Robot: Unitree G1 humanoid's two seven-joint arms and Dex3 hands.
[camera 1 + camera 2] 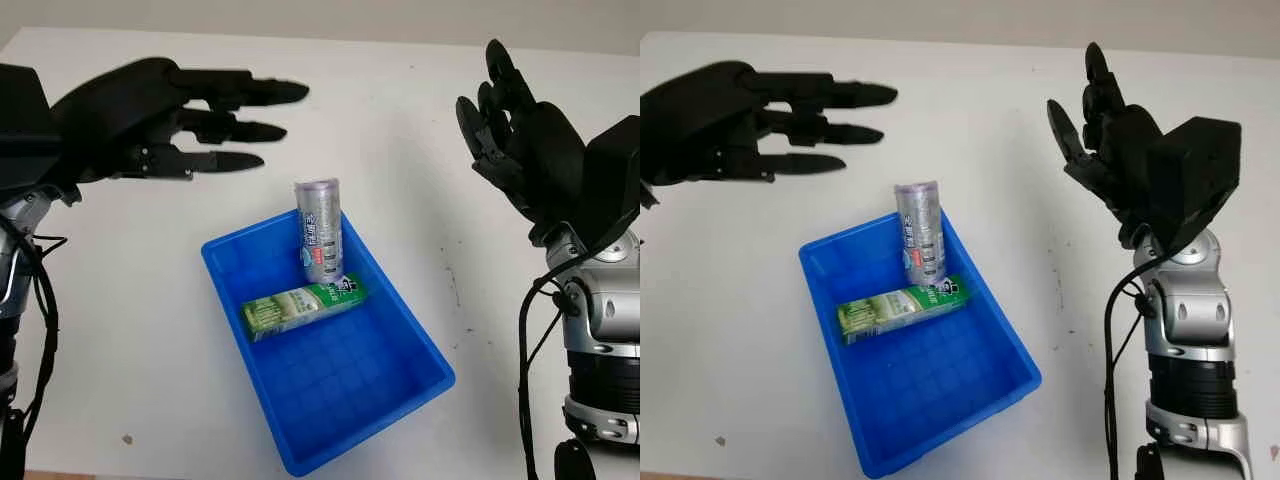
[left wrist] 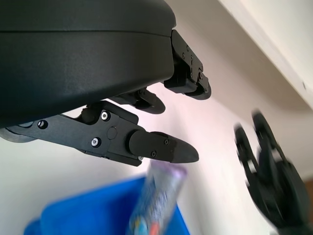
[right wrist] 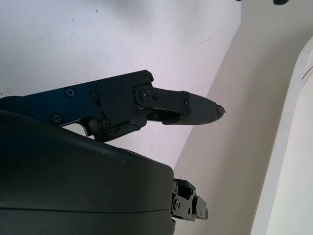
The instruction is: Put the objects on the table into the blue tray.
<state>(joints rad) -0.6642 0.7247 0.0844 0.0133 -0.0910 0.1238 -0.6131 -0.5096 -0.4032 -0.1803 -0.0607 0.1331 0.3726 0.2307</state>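
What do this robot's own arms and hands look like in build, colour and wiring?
Both the left hand and the right hand are matte black, with jointed fingers ending in tapered tips and small silver screws at the knuckles. The right forearm is silver-grey metal with black rings, and loose black cables hang beside it.

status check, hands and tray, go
Left hand open, above table beyond blue tray. Right hand open, raised to tray's right. Silver can and green box in tray. Nothing in the way.
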